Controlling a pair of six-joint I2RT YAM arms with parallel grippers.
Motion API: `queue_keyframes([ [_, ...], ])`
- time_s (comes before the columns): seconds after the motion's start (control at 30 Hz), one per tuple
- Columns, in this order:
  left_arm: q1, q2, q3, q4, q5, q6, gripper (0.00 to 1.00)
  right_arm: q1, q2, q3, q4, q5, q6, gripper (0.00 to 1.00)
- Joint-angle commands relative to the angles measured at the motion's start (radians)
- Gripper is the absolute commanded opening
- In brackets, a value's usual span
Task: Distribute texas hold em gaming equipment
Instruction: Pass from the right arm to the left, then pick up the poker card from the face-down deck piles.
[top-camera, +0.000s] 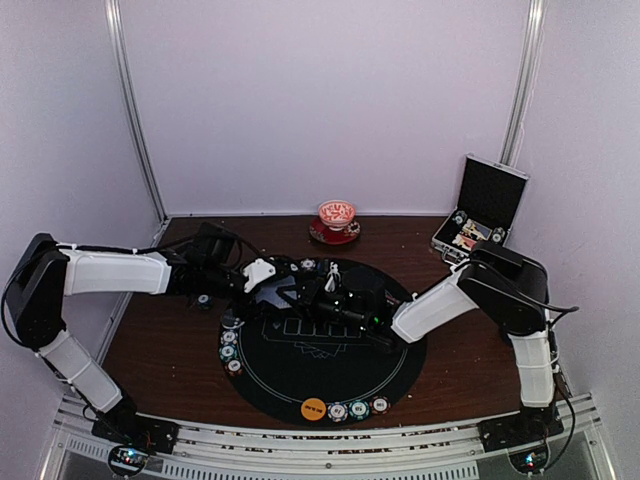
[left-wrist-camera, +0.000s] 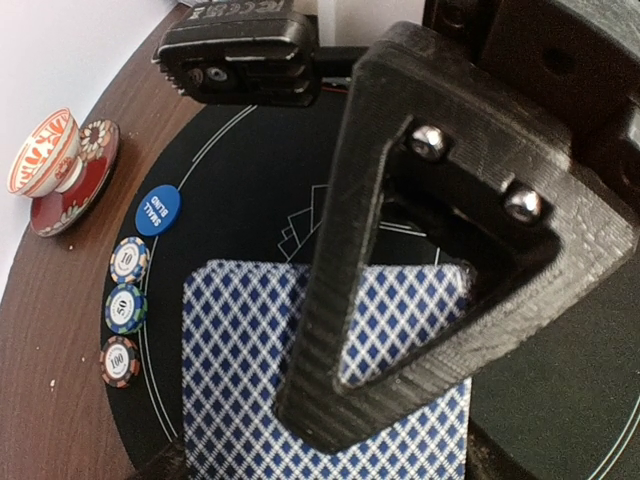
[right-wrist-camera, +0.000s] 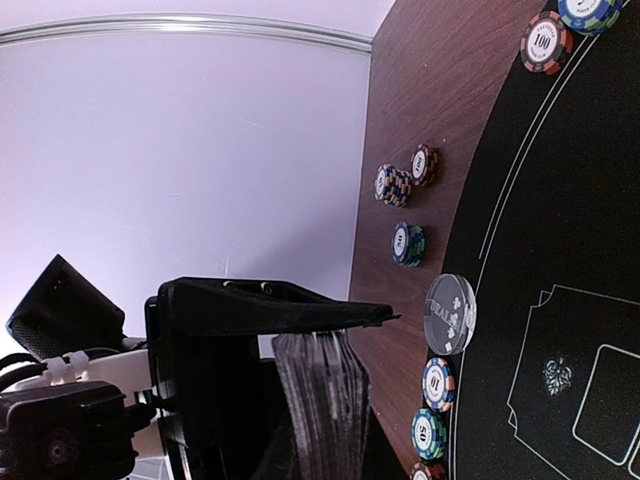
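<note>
The left gripper (top-camera: 287, 290) pinches a deck of blue-diamond-backed playing cards (left-wrist-camera: 240, 370) above the far-left part of the round black mat (top-camera: 330, 385), with the deck's back face turned to the left wrist camera. The right gripper (top-camera: 338, 303) comes in from the mat's right side, close to the left one; its fingers are nearly closed. In the right wrist view the deck shows edge-on, so its thin side faces that gripper, which also pinches the deck, handing it over to the left one.
</note>
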Motion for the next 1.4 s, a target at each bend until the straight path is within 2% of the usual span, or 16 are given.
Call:
queue_keyframes([
  [0.0, -0.018, 0.024, 0.04, -0.002, 0.045, 0.007, 0.49, 0.007, 0.021, 0.037, 0.022, 0.018, -0.008, 0.0],
  [0.1, -0.018, 0.035, 0.046, -0.012, 0.048, 0.007, 0.48, 0.006, 0.028, 0.044, 0.021, 0.01, -0.008, 0.03],
  [0.33, -0.018, 0.051, 0.051, -0.04, 0.052, 0.022, 0.45, 0.004, 0.023, 0.068, -0.028, -0.02, -0.048, 0.37],
  [0.43, -0.018, 0.058, 0.047, -0.059, 0.052, 0.042, 0.44, -0.002, 0.001, 0.065, -0.074, -0.03, -0.086, 0.46],
  [0.77, -0.018, 0.071, 0.058, -0.11, 0.049, 0.077, 0.38, -0.017, -0.04, 0.014, -0.147, -0.079, -0.157, 0.5],
  [1.0, -0.018, 0.043, 0.046, -0.11, 0.041, 0.089, 0.39, -0.034, -0.057, -0.033, -0.119, -0.113, -0.17, 0.51],
  [1.37, -0.018, 0.026, 0.027, -0.088, 0.038, 0.078, 0.41, -0.033, -0.02, 0.003, -0.141, -0.168, -0.178, 0.53],
])
